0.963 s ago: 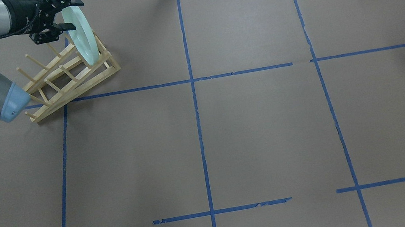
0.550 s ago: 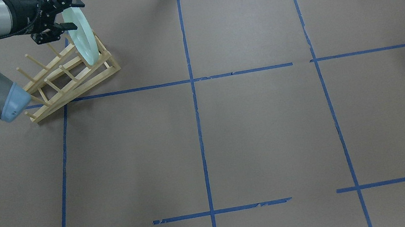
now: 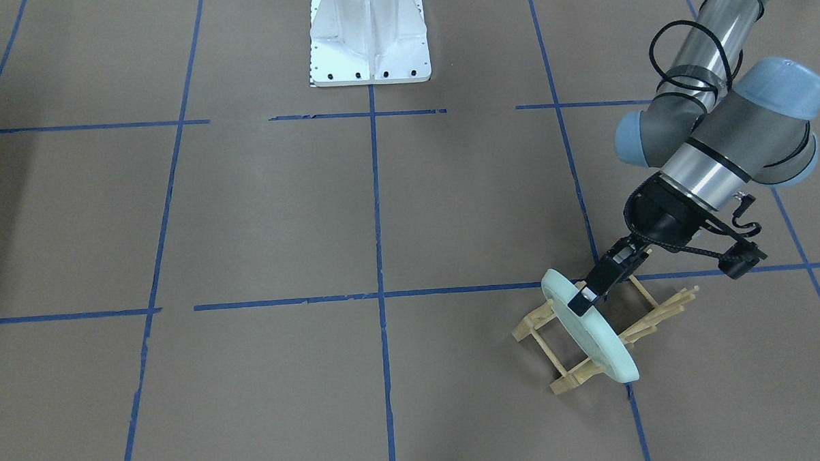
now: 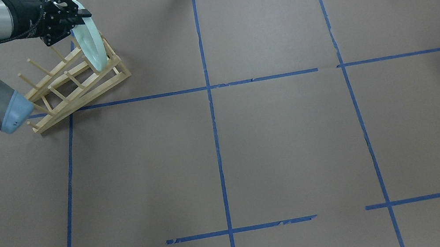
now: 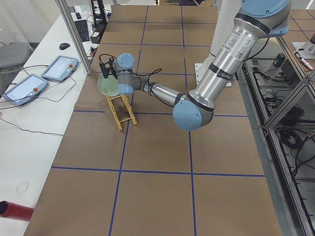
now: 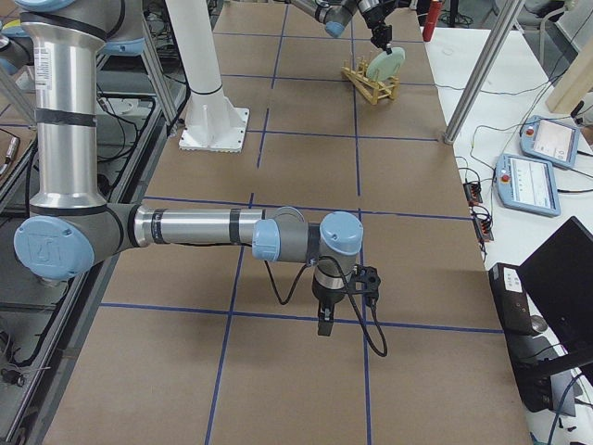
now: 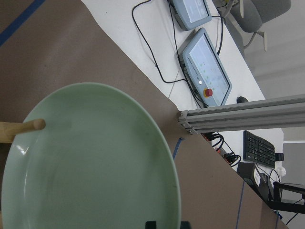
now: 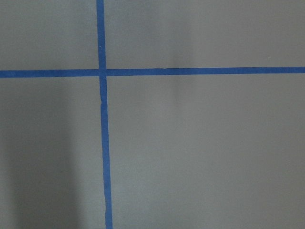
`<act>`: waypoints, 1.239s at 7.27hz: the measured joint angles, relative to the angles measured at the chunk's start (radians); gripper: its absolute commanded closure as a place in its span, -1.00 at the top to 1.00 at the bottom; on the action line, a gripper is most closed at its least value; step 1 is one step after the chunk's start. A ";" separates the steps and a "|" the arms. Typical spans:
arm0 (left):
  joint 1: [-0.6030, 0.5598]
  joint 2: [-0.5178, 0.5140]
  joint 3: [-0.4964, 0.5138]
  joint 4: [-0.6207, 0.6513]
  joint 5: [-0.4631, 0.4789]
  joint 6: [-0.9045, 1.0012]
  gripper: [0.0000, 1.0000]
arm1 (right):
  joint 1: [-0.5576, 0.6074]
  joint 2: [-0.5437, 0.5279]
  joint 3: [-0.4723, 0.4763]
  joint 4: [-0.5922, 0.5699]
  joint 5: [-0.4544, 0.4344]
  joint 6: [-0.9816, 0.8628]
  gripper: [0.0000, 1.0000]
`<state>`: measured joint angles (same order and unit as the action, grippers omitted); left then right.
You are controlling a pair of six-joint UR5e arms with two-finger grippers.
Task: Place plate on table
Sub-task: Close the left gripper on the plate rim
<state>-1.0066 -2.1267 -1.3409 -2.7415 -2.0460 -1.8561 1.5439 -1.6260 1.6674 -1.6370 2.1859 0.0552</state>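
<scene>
- Round pale mint-green plate (image 4: 93, 46): it stands on edge, tilted, in the end slot of the light wooden peg rack (image 4: 75, 87). Its lower edge sits between the rack's rails (image 3: 572, 377).
- Left gripper (image 4: 80, 16): black and two-fingered, it reaches in from the plate's upper side. It is clamped on the top of the raised rim, one finger on each face of the plate (image 3: 594, 333).
- Left wrist view: the gripper (image 7: 167, 224) shows as two dark fingertips (image 7: 150, 224) straddling the rim at the bottom edge. The plate's (image 7: 95, 162) hollow face fills the lower left of the view, and a wooden peg (image 7: 24, 126) rests against it.
- Right gripper (image 6: 322, 324): it hangs some way above bare table, well apart from the rack (image 6: 371, 88) and the plate (image 6: 383, 65). Whether its fingers are apart or together cannot be told.
- Wide brown paper-covered table (image 4: 285, 139): it is marked with a grid of blue tape lines (image 8: 101, 143). The rack sits near its far corner on the robot's left.
- White metal robot base (image 3: 369, 41): it stands at the table's near edge.
- Room: beyond the table's far edge is a white bench (image 5: 44, 128) carrying two grey teach pendants (image 7: 207, 71). An aluminium post (image 7: 238, 117) and a black keyboard (image 7: 257, 148) are beside it.
</scene>
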 measured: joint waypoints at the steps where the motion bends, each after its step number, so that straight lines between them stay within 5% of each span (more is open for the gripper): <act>1: -0.001 0.001 -0.001 -0.007 0.000 0.000 -0.93 | 0.000 0.000 0.000 -0.001 0.000 0.000 1.00; 9: -0.007 0.035 -0.001 -0.161 0.000 -0.016 -1.00 | 0.000 0.000 0.000 0.000 0.000 0.000 1.00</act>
<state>-1.0132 -2.0919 -1.3420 -2.9022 -2.0463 -1.8724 1.5439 -1.6260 1.6674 -1.6368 2.1859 0.0552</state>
